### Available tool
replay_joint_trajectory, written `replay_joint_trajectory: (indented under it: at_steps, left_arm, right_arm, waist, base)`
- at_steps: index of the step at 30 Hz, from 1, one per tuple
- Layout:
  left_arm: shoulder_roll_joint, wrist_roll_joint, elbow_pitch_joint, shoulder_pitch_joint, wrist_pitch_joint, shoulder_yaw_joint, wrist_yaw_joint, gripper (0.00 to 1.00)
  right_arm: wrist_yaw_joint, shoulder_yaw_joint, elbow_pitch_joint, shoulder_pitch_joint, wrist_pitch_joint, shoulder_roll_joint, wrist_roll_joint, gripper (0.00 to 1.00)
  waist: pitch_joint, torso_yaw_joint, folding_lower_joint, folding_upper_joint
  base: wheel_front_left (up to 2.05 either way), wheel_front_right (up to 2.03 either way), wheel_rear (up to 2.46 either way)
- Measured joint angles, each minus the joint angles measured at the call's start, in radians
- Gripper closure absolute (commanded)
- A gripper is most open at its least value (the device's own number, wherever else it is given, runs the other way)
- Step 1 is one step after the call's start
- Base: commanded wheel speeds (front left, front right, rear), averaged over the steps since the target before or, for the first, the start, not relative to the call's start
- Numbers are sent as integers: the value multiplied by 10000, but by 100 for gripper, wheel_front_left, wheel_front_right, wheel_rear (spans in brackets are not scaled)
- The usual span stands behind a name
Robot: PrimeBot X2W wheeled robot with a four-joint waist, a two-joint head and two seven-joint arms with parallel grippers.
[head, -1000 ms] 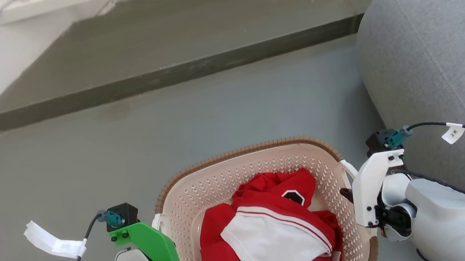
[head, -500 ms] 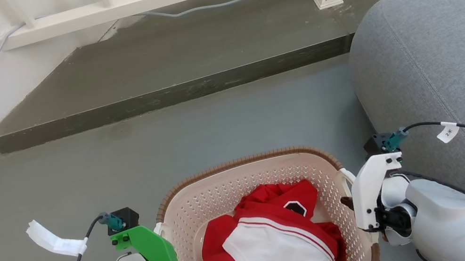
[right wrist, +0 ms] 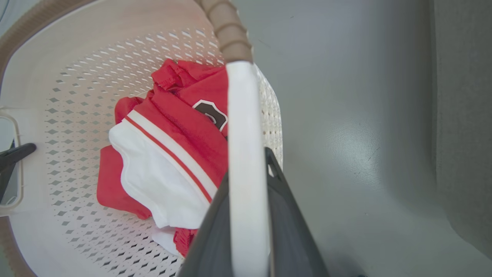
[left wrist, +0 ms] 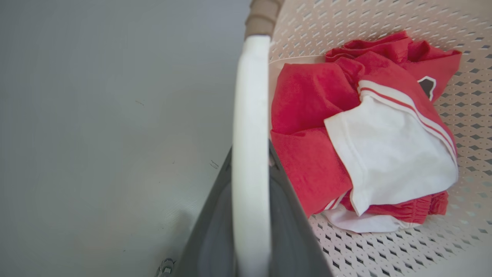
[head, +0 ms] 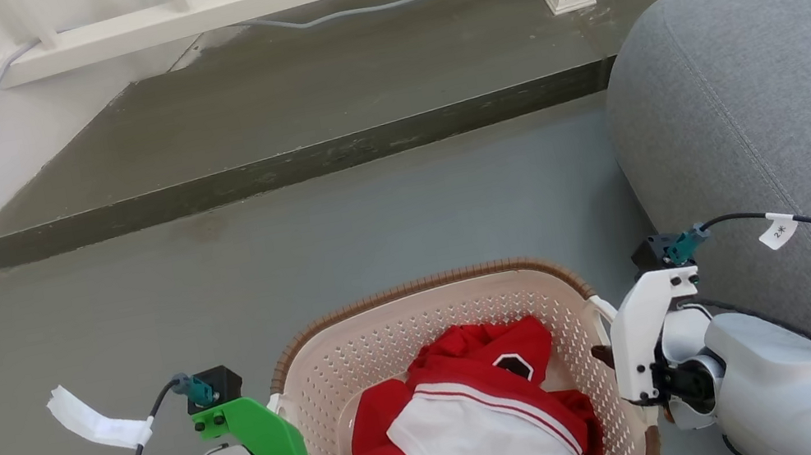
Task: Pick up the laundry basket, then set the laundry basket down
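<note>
Basket, clothes inside, is held between the arms beside the sofa, apparently resting on the floor. Left gripper clamps the left handle; right gripper clamps the right handle. Judged: basket still resting low; next calls for keeping both arms still, then letting go.

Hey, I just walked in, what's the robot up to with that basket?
The robot has the laundry basket by both side handles: the left end effector grips one, the right end effector the other. Red and white clothes lie inside. The basket is low over the grey floor, beside a grey sofa; whether it is lifted or resting cannot be told.
</note>
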Motion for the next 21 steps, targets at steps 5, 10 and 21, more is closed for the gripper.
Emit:
replay_joint_trajectory:
  at_steps: [5, 10, 21]
  left_arm:
    - [4, -13, 4, 0, 0, -23, 0, 100]
    - [4, -75, 8, 0, -2, -42, 0, 100]
    - [6, -98, 61, -12, -150, -54, 0, 100]
  right_arm:
    - [-2, 94, -27, 0, -2, -8, 35, 100]
    - [-2, 151, -27, 0, -6, -10, 92, 100]
    - [-2, 311, -125, -29, -173, -13, 196, 100]
  waist:
    - [6, 0, 0, 0]
    - [17, 15, 0, 0]
    - [218, 3, 0, 0]
  base:
    - [0, 0, 0]
    - [0, 0, 0]
    - [0, 0, 0]
